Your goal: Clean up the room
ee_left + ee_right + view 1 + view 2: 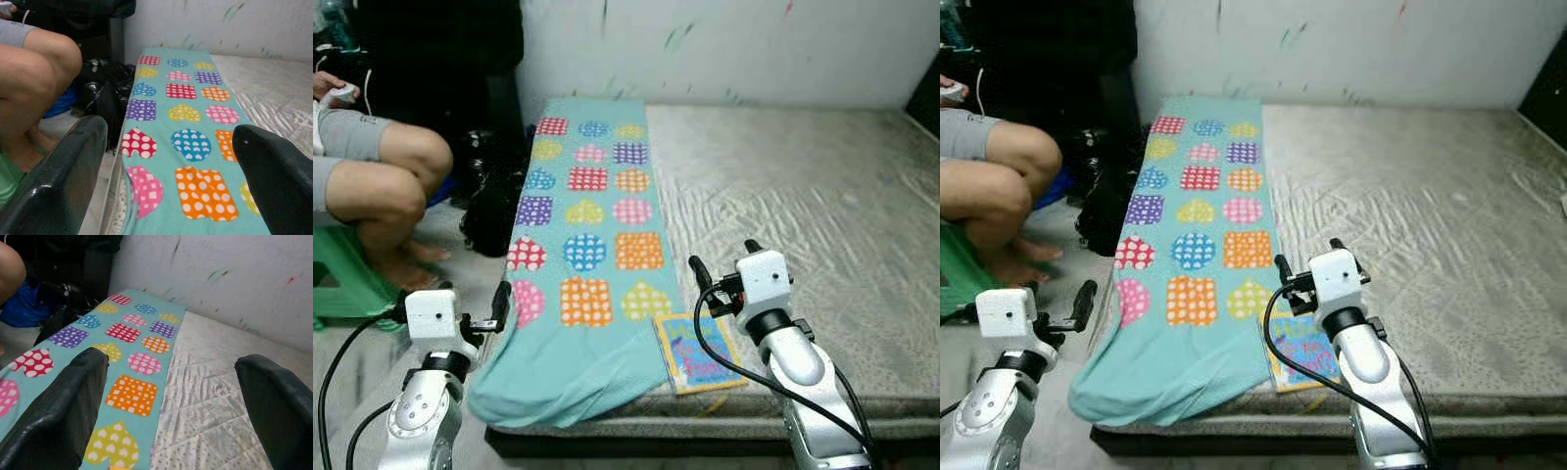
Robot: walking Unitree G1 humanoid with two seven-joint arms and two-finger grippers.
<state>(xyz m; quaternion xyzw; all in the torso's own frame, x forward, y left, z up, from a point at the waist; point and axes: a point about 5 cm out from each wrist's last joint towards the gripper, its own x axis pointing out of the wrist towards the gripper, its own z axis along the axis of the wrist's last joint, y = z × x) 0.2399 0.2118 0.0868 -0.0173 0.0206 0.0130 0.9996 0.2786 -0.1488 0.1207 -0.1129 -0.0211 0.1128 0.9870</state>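
Note:
A teal blanket printed with coloured dotted hearts, circles and squares lies along the left side of a grey mattress, its near end drooping over the corner. A small colourful picture book lies flat at the mattress's front edge, beside the blanket. My right gripper hovers open high above the bed, with nothing between its fingers. My left gripper is open too, held off the bed's left front corner, next to the hanging blanket end. Both wrist views look along the blanket toward the wall.
A person sits on a green stool at the left, knees bent, feet on the floor. Black bags stand between the person and the bed. A marked white wall runs behind the mattress.

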